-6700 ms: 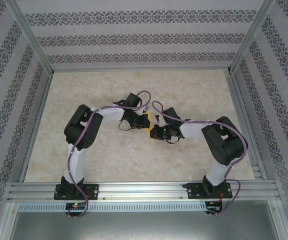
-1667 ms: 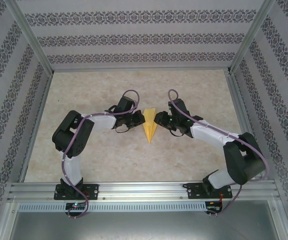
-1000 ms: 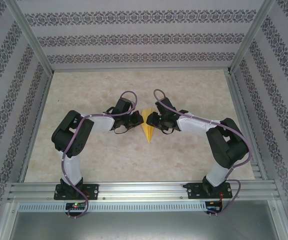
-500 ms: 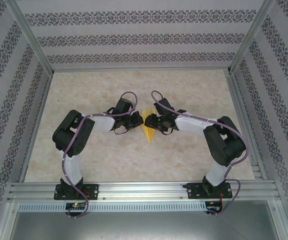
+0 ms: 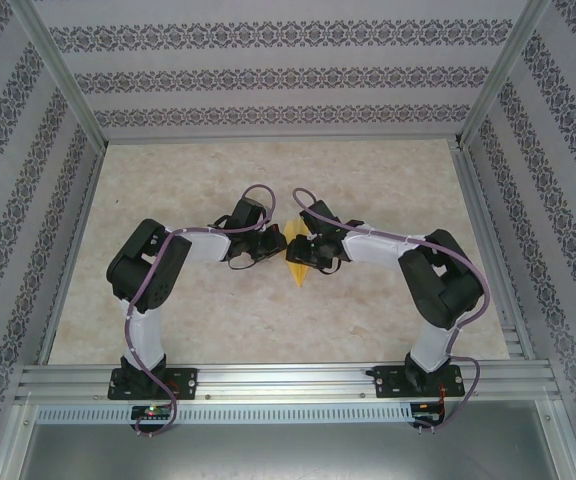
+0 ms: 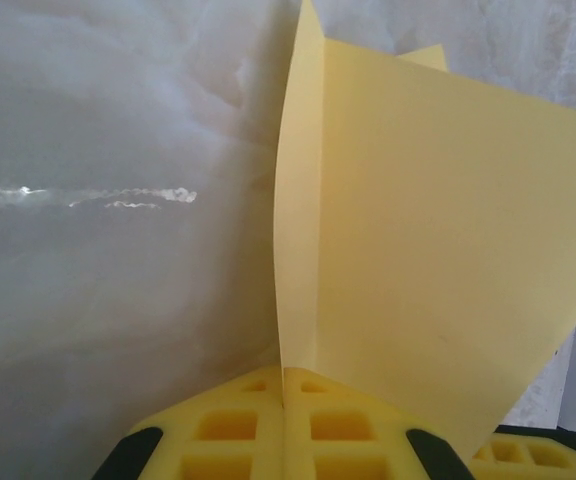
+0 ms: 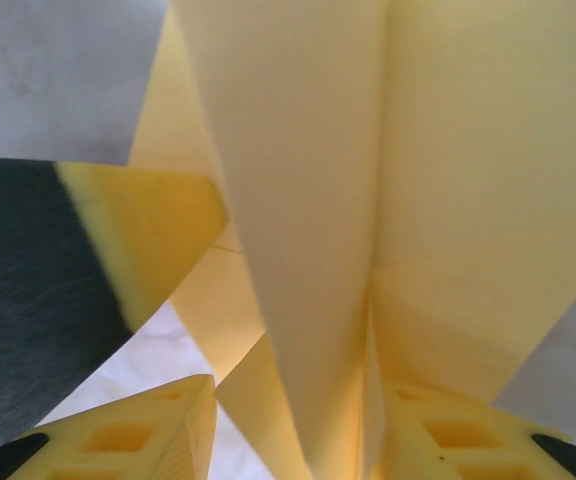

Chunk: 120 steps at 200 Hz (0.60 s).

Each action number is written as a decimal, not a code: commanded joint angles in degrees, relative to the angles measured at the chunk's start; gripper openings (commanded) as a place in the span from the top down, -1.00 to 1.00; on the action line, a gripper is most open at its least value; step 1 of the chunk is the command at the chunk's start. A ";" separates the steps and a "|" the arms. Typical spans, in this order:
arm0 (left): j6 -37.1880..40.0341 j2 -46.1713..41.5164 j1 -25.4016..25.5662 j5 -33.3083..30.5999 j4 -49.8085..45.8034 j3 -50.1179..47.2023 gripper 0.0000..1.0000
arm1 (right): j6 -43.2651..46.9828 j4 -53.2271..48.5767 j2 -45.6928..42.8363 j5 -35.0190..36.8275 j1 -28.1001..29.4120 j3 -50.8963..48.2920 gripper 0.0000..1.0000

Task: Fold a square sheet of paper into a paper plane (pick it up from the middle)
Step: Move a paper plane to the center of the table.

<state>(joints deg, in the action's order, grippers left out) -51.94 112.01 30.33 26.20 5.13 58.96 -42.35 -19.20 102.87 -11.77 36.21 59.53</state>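
One change: right fingers (image 5: 304, 250) astride paper plane (image 5: 296, 271)

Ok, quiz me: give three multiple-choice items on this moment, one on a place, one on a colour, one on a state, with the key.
1. The paper plane sits:
A) in a far corner
B) at the middle of the table, between the left end effector and the right end effector
C) on the near rail

2. Its colour is:
A) white
B) blue
C) yellow

3. The left end effector is:
A) shut on the plane's fold
B) wide open
C) gripping a cable

Key:
1. B, the top view shows it between both arms' tips.
2. C, it is yellow in every view.
3. A, the left wrist view shows its fingers closed on the paper edge.
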 commanded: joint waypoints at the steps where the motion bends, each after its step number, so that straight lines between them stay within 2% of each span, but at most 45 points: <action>1: 0.53 0.49 -0.91 1.23 2.54 0.63 0.95 | 1.11 -2.42 1.27 2.57 1.10 2.43 0.14; 41: 0.44 0.67 -0.89 1.94 2.71 0.83 0.95 | 2.13 -3.71 2.06 3.92 1.57 3.67 0.06; 73: 0.39 0.92 -0.96 2.37 2.68 0.98 0.92 | 2.24 -4.47 2.50 4.90 1.72 4.23 0.07; 110: 0.43 0.08 -0.86 1.11 2.43 0.47 0.91 | 2.80 -7.37 3.61 7.18 1.86 6.02 0.21; 120: 0.40 -0.12 -0.91 0.97 2.37 0.49 0.91 | 2.80 -7.73 3.65 7.54 1.89 6.13 0.31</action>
<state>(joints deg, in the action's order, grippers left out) -51.94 112.05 30.02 27.59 5.15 58.98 -40.42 -24.62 105.60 -7.11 37.50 63.92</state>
